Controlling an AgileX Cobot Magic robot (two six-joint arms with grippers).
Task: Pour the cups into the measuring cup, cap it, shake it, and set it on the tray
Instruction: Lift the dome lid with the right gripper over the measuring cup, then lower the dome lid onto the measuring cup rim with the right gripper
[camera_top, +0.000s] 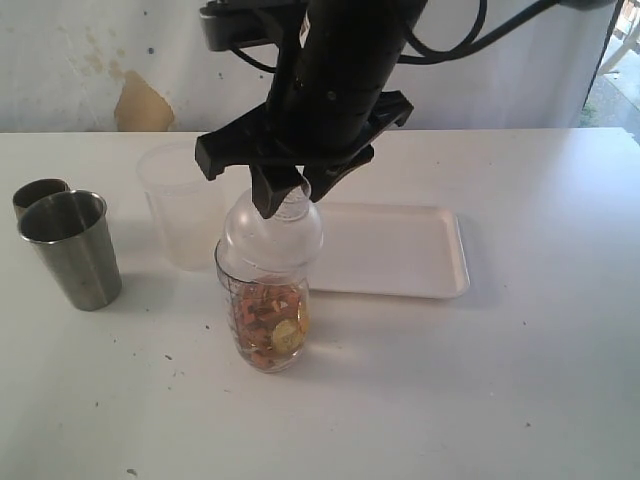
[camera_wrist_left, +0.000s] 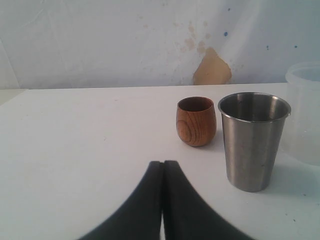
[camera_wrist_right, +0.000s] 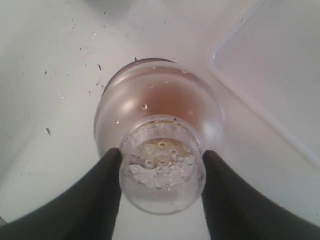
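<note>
The measuring cup (camera_top: 270, 325) stands upright near the middle of the white table (camera_top: 520, 390), and its lower part is filled with orange and yellow pieces. A clear domed cap (camera_top: 243, 240) sits on its top. The right claw (camera_top: 290, 200) comes down from above and grips the narrow neck of this cap, with one black finger pressed on each side of it; in the right wrist view small drops are seen inside the cap. The tray (camera_top: 400, 255) lies flat at about 2 o'clock from the measuring cup, just beside it, and nothing lies on it. A frosted plastic cup (camera_top: 172, 215) stands at about 10 o'clock from the measuring cup, close behind it. At 9 o'clock, well apart, stands one steel cup (camera_top: 70, 250), and another cup (camera_top: 38, 195) is partly hidden behind it. The left claw (camera_wrist_left: 163, 200) is fully closed and holds nothing; in its own view a steel cup and a small brown wooden cup (camera_wrist_left: 196, 121) stand side by side on the table in front of it.
</note>
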